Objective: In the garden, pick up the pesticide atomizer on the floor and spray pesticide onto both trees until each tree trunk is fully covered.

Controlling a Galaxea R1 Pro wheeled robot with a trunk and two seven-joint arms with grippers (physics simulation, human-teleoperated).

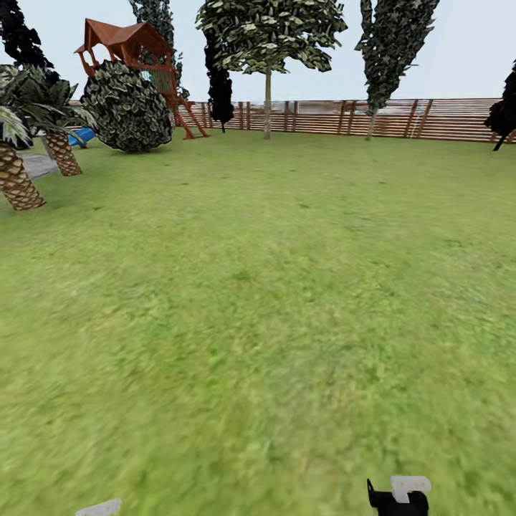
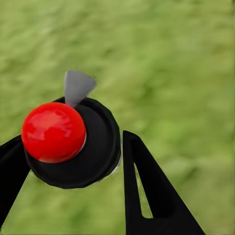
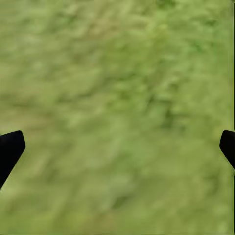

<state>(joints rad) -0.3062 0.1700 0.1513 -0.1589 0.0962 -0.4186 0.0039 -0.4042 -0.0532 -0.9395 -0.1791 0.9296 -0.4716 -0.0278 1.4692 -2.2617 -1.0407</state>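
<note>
While the lawn [image 1: 272, 301] is spreading across the head view, the left gripper [image 2: 73, 161] is clamping the atomizer [image 2: 73, 142] lower left; the right gripper [image 3: 117, 147] is gaping wide; one tree [image 1: 267, 93] is standing upper centre.

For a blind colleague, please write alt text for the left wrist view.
The left hand grips the atomizer, seen from above: a black round body with a red ball on top and a grey nozzle. Its two black fingers sit on either side. Blurred green lawn lies behind.
</note>
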